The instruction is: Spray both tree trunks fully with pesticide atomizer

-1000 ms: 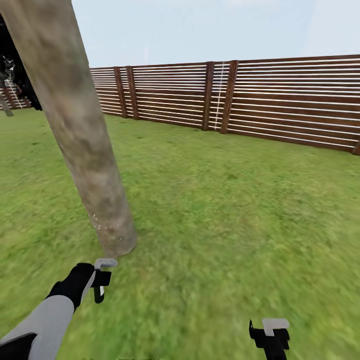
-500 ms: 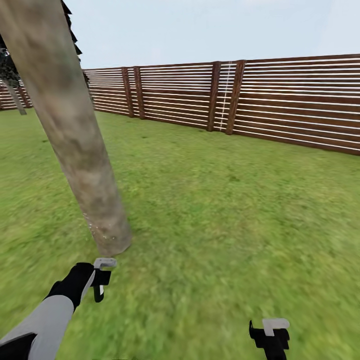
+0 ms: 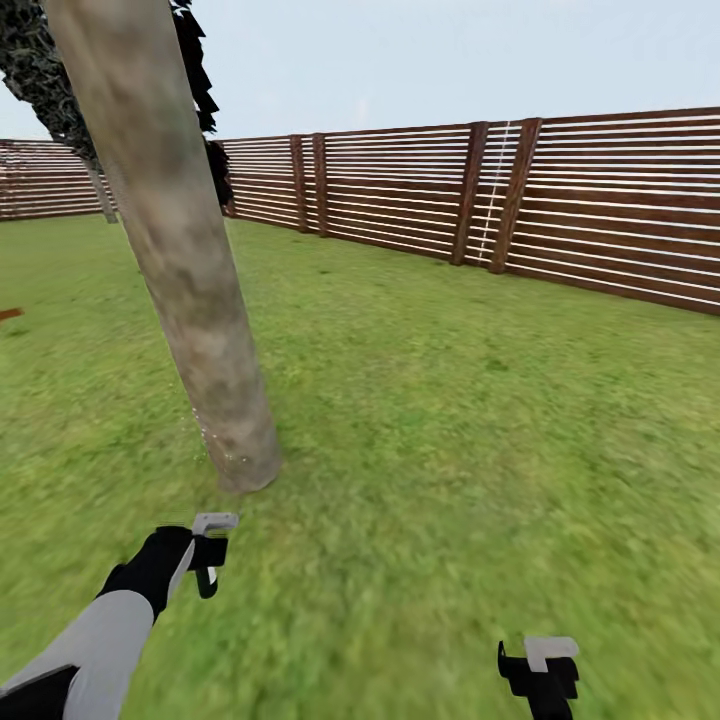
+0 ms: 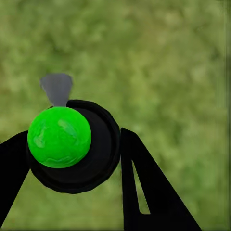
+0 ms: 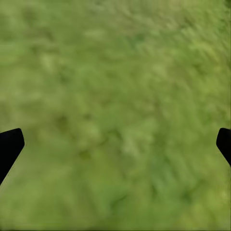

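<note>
A thick pale grey-beige mottled tree trunk [image 3: 190, 270] leans up from the grass floor [image 3: 450, 430], with faint pale specks low on it near its base. My left gripper [image 3: 207, 553] hangs just in front of that base, a short gap away. In the left wrist view its black fingers [image 4: 139, 183] are shut on the pesticide atomizer [image 4: 96, 163], a round black body with a bright green ball [image 4: 59, 137] and a grey nozzle [image 4: 57, 88]. My right gripper [image 3: 540, 672] hangs low over grass and stands open, with nothing between its fingertips [image 5: 9, 147]. A second tree [image 3: 100, 190] with dark foliage stands farther back.
A brown slatted wooden fence [image 3: 500, 205] runs along the back and right of the lawn. A small orange-brown object [image 3: 8, 314] lies at the left edge. Open grass stretches to the right of the trunk.
The whole view has swung left, so the trunk and fence sit farther right in the picture and the second tree has come into sight. Both arms keep their pose.
</note>
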You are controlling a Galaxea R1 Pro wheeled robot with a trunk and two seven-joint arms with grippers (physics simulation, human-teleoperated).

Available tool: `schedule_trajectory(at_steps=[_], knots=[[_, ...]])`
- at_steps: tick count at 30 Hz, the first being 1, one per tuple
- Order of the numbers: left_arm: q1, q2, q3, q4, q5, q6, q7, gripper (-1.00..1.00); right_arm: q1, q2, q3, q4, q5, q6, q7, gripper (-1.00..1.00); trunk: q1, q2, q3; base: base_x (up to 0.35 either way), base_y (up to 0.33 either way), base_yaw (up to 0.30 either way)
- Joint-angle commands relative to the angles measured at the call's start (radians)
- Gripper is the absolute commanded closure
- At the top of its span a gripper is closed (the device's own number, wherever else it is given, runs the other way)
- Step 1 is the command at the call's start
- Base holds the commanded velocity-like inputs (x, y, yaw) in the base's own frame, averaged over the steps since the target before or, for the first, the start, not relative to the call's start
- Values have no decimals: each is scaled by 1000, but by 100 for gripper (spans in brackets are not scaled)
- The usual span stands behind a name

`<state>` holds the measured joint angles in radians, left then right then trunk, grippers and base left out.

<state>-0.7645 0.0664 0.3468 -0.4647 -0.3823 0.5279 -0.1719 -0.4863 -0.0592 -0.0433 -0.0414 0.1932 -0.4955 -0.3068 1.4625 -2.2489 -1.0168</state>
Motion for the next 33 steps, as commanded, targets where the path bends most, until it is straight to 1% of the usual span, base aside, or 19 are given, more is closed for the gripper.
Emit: schedule_trajectory(at_steps=[1, 4, 10, 11, 12, 13, 14, 15, 16, 18, 19, 23, 24, 25, 26, 27, 30, 31, 33], knots=[[-6, -2, -2, -7, -3, 1, 0, 100, 0, 0, 0, 0, 0, 0, 0, -100, 0, 0, 0, -16, -15, 276], [-21, -16, -4, -24, -3, 8, 0, 100, 0, -2, 0, 0, 0, 0, -1, -100, 0, 0, 0, -5, -5, 234], [-135, -44, -3, -25, -2, 88, 1, 100, 0, -5, 0, 1, 1, 0, -1, -100, 0, 0, 0, 0, 0, 32], [-153, -64, -4, -25, -3, 94, 1, 100, 0, -5, 0, 1, 1, 0, -1, -100, 0, 0, 0, 0, 0, 2], [-172, -96, -7, -27, -6, 104, 1, 100, 0, -5, 0, 1, 2, 0, 0, -100, 0, 0, 0, 0, 0, 0], [-179, -102, -8, -27, -7, 109, 1, 100, 1, -5, 0, 1, 2, 0, 0, -100, 0, 0, 0, 0, 0, 0], [-184, -100, -9, -27, -10, 112, 0, 100, 1, -5, 0, 1, 2, 0, 0, -100, 0, 0, 0, 0, 0, 0], [-190, -83, -9, -28, -12, 116, 0, 100, 1, -5, 0, 1, 2, 0, 0, -100, 0, 0, 0, 0, 0, 0], [-194, -43, -9, -28, -12, 134, -2, 100, 1, -5, 0, 0, 2, 0, 0, -100, 0, 0, 0, 0, 0, 0], [-195, 6, -11, -28, -11, 175, -3, 100, 1, -5, 0, 0, 2, 0, 0, -100, 0, 0, 0, 0, 0, 0], [-194, 8, -11, -28, -11, 180, -3, 100, 2, -5, 0, 0, 2, 0, 1, -100, 0, 0, 0, 0, 0, 0], [-208, -63, -46, -29, -12, 191, -3, 100, 2, -5, 0, 0, 2, 0, 1, -100, 0, 0, 0, 0, 0, 0], [-230, -76, -48, -28, -11, 194, -3, 100, 2, -5, 0, 1, 2, 0, 1, -100, 0, 0, 0, 0, 0, 0], [-251, -76, -49, -28, -9, 198, -4, 100, 2, -5, 0, 1, 2, 0, 1, -100, 0, 0, 0, 0, 0, 0], [-265, -64, -49, -29, -9, 214, -5, 100, 4, -5, 0, 1, 2, 0, 1, -100, 0, 0, 0, 0, 0, 0], [-275, -39, -49, -29, -9, 231, -8, 100, 6, -5, 0, 1, 2, 0, 2, -100, 0, 0, 0, 0, 0, 0], [-294, 59, -45, -29, -6, 251, -16, 100, 8, -5, 0, 0, 2, 0, 2, -100, 0, 0, 0, 0, 0, 0], [-298, 61, -46, -29, -6, 252, -16, 100, 8, -5, 0, 0, 2, 0, 2, -100, 0, 0, 0, 0, 0, 0], [-307, 39, -49, -29, -5, 257, -17, 100, 8, -5, 0, 0, 2, 0, 2, -100, 0, 0, 0, 0, 0, 0]])
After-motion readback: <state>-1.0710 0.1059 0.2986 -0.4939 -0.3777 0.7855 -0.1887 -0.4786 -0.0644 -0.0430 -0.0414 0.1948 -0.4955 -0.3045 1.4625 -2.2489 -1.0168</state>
